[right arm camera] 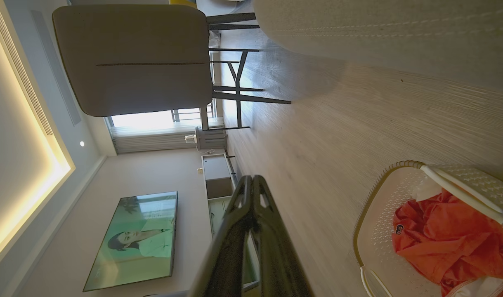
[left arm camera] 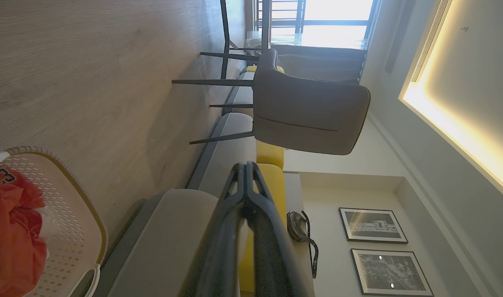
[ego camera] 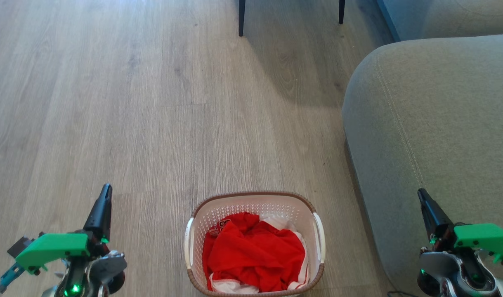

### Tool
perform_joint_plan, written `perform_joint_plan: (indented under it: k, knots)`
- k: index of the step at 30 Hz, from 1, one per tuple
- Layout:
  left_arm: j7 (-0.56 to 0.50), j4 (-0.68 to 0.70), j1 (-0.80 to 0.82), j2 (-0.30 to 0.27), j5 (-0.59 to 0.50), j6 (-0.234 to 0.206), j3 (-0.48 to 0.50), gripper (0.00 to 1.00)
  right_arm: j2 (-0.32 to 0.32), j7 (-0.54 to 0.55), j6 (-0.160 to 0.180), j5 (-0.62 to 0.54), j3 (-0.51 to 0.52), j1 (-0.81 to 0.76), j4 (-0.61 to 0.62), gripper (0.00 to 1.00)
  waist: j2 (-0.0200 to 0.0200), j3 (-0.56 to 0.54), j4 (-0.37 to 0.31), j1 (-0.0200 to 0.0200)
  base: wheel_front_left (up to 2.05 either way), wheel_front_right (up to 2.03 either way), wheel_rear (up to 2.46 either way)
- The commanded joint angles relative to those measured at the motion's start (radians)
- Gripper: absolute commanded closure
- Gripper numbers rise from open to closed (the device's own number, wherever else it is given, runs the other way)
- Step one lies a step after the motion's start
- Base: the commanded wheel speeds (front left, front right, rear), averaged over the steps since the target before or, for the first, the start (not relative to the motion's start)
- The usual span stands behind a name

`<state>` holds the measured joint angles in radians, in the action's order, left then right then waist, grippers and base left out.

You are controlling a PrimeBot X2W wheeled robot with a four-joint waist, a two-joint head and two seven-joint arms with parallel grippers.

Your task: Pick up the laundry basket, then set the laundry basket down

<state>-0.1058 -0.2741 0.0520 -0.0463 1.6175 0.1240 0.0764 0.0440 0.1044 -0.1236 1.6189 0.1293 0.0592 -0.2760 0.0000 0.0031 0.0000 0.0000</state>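
Floor point(ego camera: 152, 103): pale wood-grain planks, matte, across most of the head view. Top edge cuts it off.

Sofa point(ego camera: 433, 123): grey woven fabric, rounded corner, one stitched seam. Takes the right side of the frame; right and bottom edges crop it.

Chair legs point(ego camera: 241, 18): two thin dark ones at top centre, seat out of frame. In the left wrist view the chair point(left arm camera: 309, 111) shows whole, with a grey padded shell.

Laundry basket point(ego camera: 251, 206): bottom centre, standing on the floor just left of the sofa. Pale pink-beige perforated plastic, rounded-rectangular, brown woven-look rim, white side handles. Near rim clipped by the bottom edge. Also at lower left of the left wrist view point(left arm camera: 82, 214) and lower right of the right wrist view point(right arm camera: 375, 214), cropped in both.

Clothes point(ego camera: 255, 255): crumpled red cloth with white trim, hiding the basket floor. Dark marks on it, numerals, readable as "23" in the left wrist view.

Left gripper point(ego camera: 106, 192): lower left, fingers pointing up-frame, pressed together, empty, well apart from the basket. Wrist partly cut off.

Right gripper point(ego camera: 422, 196): lower right, over the sofa edge, fingers likewise closed on nothing.
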Motion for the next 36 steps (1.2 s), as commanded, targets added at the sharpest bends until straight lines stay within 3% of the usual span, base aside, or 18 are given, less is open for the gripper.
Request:
perform_joint_plan:
  k: [1, 8, 9, 11, 12, 13, 28, 36]
  knots:
    - [-0.006, 0.029, 0.056, -0.006, -0.007, 0.007, 0.035, 1.00, 0.008, 0.008, -0.007, -0.009, -0.017, 0.049, 0.031, 1.00, 0.0000, 0.000, 0.000, 0.0000, 0.00, 0.00, 0.00]
    - [-0.006, 0.029, 0.056, -0.006, -0.008, 0.007, 0.036, 1.00, 0.008, 0.008, -0.007, -0.009, -0.017, 0.049, 0.031, 1.00, 0.0000, 0.000, 0.000, 0.0000, 0.00, 0.00, 0.00]
    - [0.000, 0.000, 0.000, 0.000, 0.000, 0.000, 0.001, 0.00, 0.000, 0.000, 0.000, 0.000, 0.000, 0.000, 0.000, 0.00, 0.0000, 0.000, 0.000, 0.0000, 0.00, 0.00, 0.00]
    - [0.001, -0.025, -0.012, 0.002, 0.000, -0.001, -0.002, 0.00, -0.004, -0.001, 0.000, 0.000, -0.002, -0.009, -0.024, 0.00, 0.0000, 0.000, 0.000, 0.0000, 0.00, 0.00, 0.00]
    - [0.001, -0.041, -0.023, 0.004, 0.000, -0.001, -0.003, 1.00, -0.007, -0.001, 0.000, 0.000, -0.003, -0.018, -0.041, 1.00, 0.0000, 0.000, 0.000, 0.0000, 0.00, 0.00, 0.00]
    - [0.003, -0.046, -0.027, 0.005, -0.001, -0.001, -0.003, 0.00, -0.008, -0.003, 0.000, -0.001, -0.004, -0.022, -0.045, 0.00, 0.0000, 0.000, 0.000, 0.0000, 0.00, 0.00, 0.00]
    - [0.047, -0.035, -0.009, 0.004, -0.027, 0.000, 0.008, 0.00, -0.006, -0.047, -0.001, -0.058, 0.009, -0.009, -0.012, 0.00, 0.0000, 0.000, -0.001, 0.0000, 0.00, 0.00, 0.00]
    - [0.071, -0.014, 0.002, 0.003, -0.067, 0.000, 0.016, 0.00, -0.005, -0.070, -0.001, -0.151, 0.039, 0.007, 0.017, 0.00, 0.0000, 0.000, 0.001, 0.0000, 0.00, 0.00, 0.00]
